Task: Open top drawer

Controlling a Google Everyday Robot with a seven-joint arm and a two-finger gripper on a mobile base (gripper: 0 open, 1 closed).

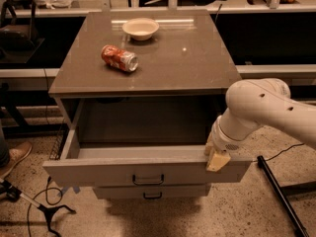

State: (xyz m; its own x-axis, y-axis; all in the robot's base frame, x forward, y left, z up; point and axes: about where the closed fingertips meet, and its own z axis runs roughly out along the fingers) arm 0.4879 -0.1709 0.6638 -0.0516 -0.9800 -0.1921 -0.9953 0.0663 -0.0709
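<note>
The top drawer is pulled far out of the grey cabinet. Its flat grey front faces me with a small dark bar handle, and its deep grey box looks empty. My gripper sits at the right end of the drawer's front, hooked over its top edge, at the end of my white arm. A narrower drawer with a like handle shows just below the front.
On the cabinet top lie a red soda can on its side and a white bowl. A black pole slants across the floor at the right. A shoe and a black stand with cables are at the left.
</note>
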